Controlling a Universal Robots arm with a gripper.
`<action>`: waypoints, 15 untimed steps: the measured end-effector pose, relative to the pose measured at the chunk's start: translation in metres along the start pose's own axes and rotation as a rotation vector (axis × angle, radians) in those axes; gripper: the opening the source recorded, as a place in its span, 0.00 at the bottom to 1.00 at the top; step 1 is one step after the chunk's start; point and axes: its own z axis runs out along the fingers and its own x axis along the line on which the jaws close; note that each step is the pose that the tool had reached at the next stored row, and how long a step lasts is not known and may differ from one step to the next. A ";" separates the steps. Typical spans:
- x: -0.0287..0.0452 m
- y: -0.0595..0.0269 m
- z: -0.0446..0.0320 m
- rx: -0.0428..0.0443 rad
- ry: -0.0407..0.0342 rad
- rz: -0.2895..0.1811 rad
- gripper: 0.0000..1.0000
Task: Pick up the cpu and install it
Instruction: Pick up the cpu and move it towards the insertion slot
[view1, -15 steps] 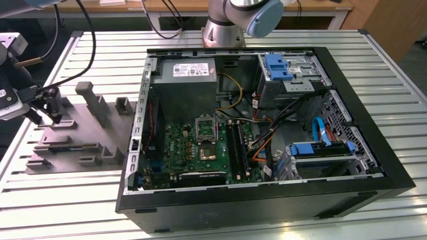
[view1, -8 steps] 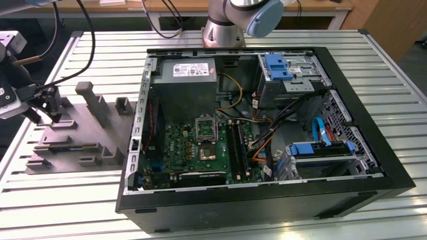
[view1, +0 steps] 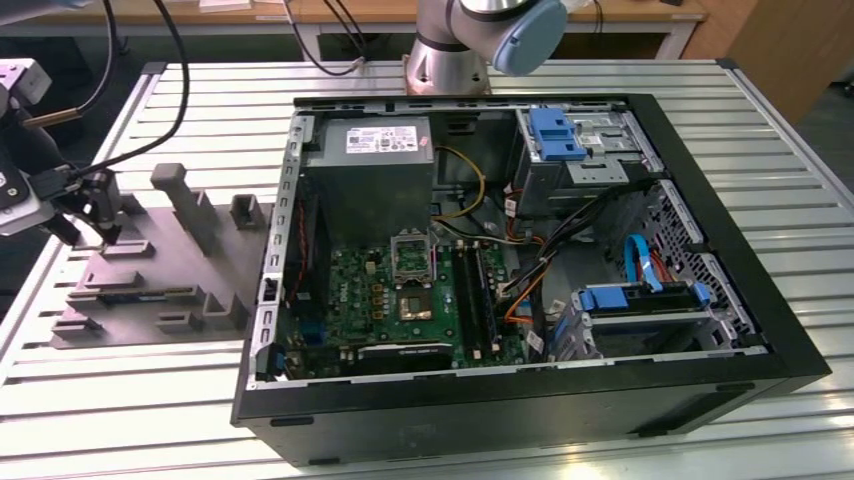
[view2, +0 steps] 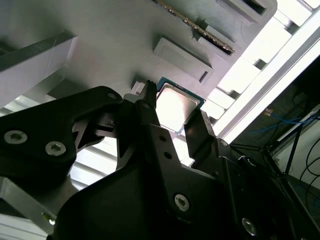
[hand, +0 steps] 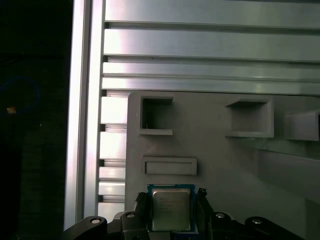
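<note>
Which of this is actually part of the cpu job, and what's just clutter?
Job: cpu, gripper at it, tray under it, socket in the case.
Lying about: power supply, blue drive bay, cables.

The cpu (hand: 170, 210) top is noted as smooth, glossy silvery metal; moulded tray (hand: 220, 150) as matt grey plastic; table (hand: 200, 47) as ribbed bright aluminium.
</note>
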 end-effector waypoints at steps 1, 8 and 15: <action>0.0000 0.0000 -0.0003 0.0000 0.0000 0.000 0.47; 0.0000 0.0001 -0.0027 0.0002 0.0004 0.000 0.47; -0.0001 0.0004 -0.0068 0.0000 0.0000 0.000 0.47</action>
